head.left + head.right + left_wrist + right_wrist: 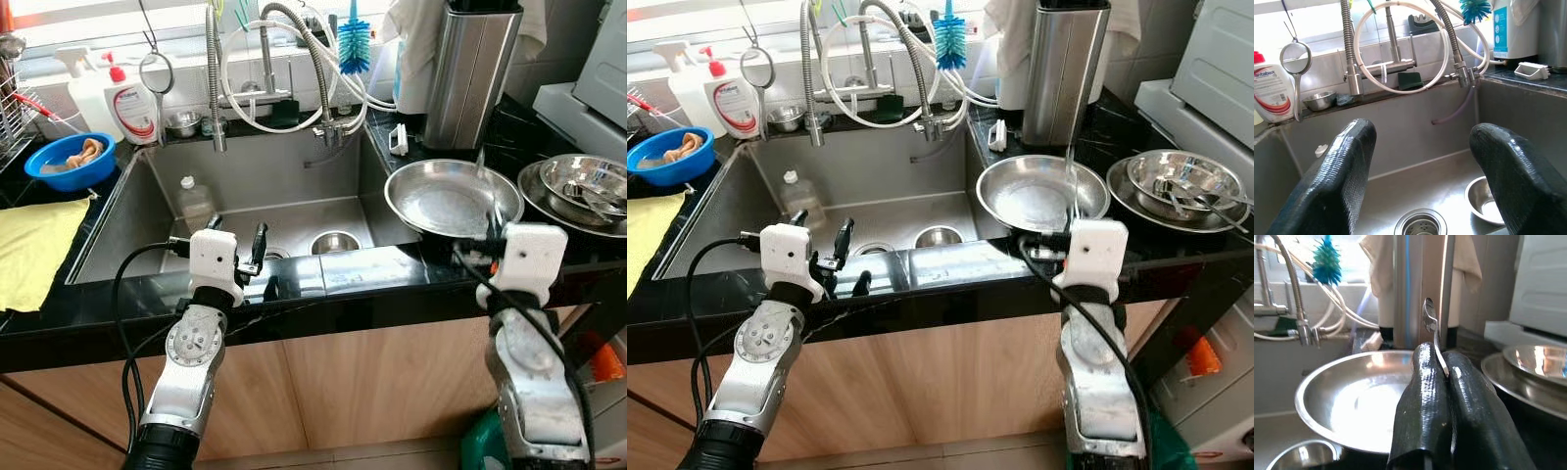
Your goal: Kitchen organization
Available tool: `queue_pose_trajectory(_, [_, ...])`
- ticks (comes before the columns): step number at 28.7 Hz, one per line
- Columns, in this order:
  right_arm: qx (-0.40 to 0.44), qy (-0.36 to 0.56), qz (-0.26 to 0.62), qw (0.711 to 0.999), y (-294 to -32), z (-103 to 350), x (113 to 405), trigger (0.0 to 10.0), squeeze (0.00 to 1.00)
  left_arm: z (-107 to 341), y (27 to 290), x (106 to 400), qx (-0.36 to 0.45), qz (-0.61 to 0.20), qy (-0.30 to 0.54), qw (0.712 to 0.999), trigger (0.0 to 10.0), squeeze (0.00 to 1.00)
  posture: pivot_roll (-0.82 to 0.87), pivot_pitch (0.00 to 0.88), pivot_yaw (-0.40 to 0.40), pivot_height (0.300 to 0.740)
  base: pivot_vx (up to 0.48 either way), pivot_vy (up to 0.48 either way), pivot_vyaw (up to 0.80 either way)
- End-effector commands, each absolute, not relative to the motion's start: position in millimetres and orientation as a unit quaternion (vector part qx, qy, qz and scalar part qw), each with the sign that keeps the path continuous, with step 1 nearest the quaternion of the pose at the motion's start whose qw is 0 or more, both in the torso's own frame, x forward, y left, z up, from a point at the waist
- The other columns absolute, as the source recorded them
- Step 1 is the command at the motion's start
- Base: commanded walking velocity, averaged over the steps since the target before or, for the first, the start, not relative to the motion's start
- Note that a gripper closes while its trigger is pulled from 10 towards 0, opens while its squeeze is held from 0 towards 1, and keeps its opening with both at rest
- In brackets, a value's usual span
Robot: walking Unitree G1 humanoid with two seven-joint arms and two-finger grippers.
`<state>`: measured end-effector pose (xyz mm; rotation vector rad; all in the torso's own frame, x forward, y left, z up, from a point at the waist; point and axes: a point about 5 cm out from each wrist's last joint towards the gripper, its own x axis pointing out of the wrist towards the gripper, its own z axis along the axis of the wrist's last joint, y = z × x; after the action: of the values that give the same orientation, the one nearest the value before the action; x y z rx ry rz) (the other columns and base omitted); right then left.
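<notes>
My right gripper (1444, 372) is shut on the thin handle of a steel spoon (1432, 325), which it holds upright over the near rim of a wide steel bowl (451, 196) on the black counter right of the sink. My left gripper (237, 235) is open above the sink's front edge, with nothing between its fingers (1339, 181). Down in the steel sink (284, 181) lie a small steel bowl (335, 242) near the drain (1420, 225) and a clear plastic bottle (196, 201) on its left side.
A stack of steel dishes with cutlery (578, 191) sits at the far right, and a tall steel canister (470, 73) stands behind the wide bowl. On the left are a blue bowl (69, 162), a yellow cloth (34, 245) and a soap bottle (127, 103). Faucet hoses (294, 59) hang over the sink.
</notes>
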<state>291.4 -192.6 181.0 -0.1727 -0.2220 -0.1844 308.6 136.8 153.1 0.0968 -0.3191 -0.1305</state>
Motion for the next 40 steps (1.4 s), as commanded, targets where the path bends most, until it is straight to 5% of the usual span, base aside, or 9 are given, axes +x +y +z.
queue_pose_trajectory(1, [-0.088,-0.135,-0.076,0.984,-186,192,293,10.0,0.00,153,141,308,0.051,-0.057,-0.160,0.984,10.0,0.00,-0.13,0.000,0.096,0.740,0.000,0.000,0.00])
queue_pose_trajectory(16, [-0.097,-0.193,0.028,0.976,-157,211,296,10.0,0.00,155,144,312,0.045,-0.043,-0.161,0.985,10.0,0.00,-0.14,0.000,0.098,0.740,0.000,0.000,0.15])
queue_pose_trajectory(40, [-0.066,-0.183,0.026,0.981,-158,204,300,10.0,0.00,156,144,314,0.068,-0.044,-0.163,0.983,10.0,0.00,-0.13,0.000,0.100,0.740,0.075,0.368,0.10])
